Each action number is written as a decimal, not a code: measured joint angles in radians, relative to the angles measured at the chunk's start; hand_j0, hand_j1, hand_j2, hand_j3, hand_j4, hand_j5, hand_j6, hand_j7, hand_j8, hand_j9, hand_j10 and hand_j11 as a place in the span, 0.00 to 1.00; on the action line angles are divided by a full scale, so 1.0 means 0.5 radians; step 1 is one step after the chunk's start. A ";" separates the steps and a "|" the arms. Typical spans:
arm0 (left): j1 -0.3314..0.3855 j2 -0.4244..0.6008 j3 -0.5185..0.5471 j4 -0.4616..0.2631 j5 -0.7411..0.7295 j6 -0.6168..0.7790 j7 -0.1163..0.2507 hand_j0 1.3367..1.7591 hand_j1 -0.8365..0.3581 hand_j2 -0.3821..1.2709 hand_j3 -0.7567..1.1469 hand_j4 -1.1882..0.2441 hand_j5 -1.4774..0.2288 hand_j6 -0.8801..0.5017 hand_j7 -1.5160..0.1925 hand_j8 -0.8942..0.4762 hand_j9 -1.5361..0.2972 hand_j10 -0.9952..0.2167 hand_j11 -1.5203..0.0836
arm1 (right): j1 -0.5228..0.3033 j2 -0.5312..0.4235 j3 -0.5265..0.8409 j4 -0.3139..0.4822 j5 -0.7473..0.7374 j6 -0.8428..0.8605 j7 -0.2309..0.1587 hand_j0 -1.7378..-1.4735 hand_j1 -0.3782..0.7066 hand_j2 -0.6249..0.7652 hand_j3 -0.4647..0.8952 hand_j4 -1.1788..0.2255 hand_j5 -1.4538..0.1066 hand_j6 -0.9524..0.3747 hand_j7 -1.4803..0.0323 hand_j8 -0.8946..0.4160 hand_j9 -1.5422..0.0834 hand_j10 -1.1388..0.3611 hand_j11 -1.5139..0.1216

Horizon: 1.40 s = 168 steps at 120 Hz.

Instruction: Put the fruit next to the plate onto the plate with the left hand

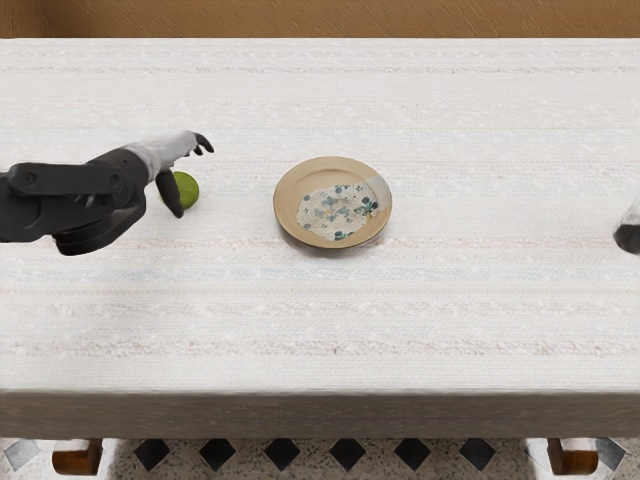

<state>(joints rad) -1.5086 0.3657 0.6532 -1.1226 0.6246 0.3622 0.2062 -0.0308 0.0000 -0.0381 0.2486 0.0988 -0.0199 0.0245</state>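
table (320,340) bears plate (288,182), green fruit (189,188) by spread left hand (166,160).

No legible text or numbers

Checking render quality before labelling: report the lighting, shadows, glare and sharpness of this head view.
Head view: lighting is soft and even, with a pale glare patch on the plate's upper right rim; only a thin shadow shows under its near rim; the green fruit at the left hand reads sharp; the tablecloth texture looks smeared toward the near edge; the right arm is cropped at the right edge.
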 joint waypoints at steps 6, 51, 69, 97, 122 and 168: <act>0.009 -0.017 0.015 0.035 0.000 0.038 0.000 0.76 0.72 0.27 0.40 0.64 0.66 0.44 0.68 0.45 0.64 0.59 0.73 | 0.000 0.000 0.000 0.000 0.000 0.000 0.000 0.30 0.06 0.44 0.34 0.82 0.91 0.69 0.95 0.66 0.92 0.74 0.90; 0.126 -0.173 0.062 0.249 -0.002 0.082 -0.001 0.76 0.69 0.27 0.40 0.62 0.64 0.42 0.66 0.43 0.63 0.57 0.71 | 0.000 0.000 0.000 0.000 -0.001 0.000 0.000 0.30 0.06 0.44 0.34 0.82 0.91 0.69 0.95 0.66 0.92 0.74 0.90; 0.157 -0.173 0.067 0.249 -0.015 0.079 -0.001 0.76 0.67 0.27 0.40 0.61 0.62 0.40 0.64 0.42 0.61 0.56 0.69 | 0.000 0.000 0.000 0.000 -0.001 0.000 0.000 0.30 0.06 0.44 0.34 0.82 0.91 0.69 0.95 0.66 0.92 0.74 0.90; 0.158 -0.173 0.101 0.278 -0.043 0.078 -0.001 0.76 0.57 0.28 0.40 0.53 0.54 0.33 0.56 0.34 0.54 0.47 0.60 | 0.000 0.000 0.000 0.000 -0.001 0.000 0.000 0.30 0.06 0.44 0.34 0.82 0.91 0.69 0.95 0.66 0.92 0.74 0.90; 0.187 -0.188 0.120 0.320 -0.016 0.070 -0.001 0.75 0.50 0.32 0.40 0.47 0.51 0.32 0.53 0.33 0.47 0.42 0.53 | -0.001 0.000 0.000 0.000 -0.001 0.000 0.000 0.30 0.06 0.44 0.34 0.82 0.91 0.69 0.95 0.66 0.92 0.74 0.90; 0.174 -0.216 0.165 0.342 -0.043 0.025 0.003 0.75 0.44 0.36 0.40 0.51 0.39 0.43 0.41 0.39 0.38 0.31 0.42 | 0.000 0.000 0.000 0.000 -0.001 0.000 0.000 0.30 0.06 0.44 0.34 0.82 0.91 0.69 0.95 0.66 0.92 0.74 0.90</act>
<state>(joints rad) -1.4214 0.2579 0.7358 -0.9515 0.6032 0.3747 0.2076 -0.0309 0.0000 -0.0382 0.2486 0.0985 -0.0199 0.0245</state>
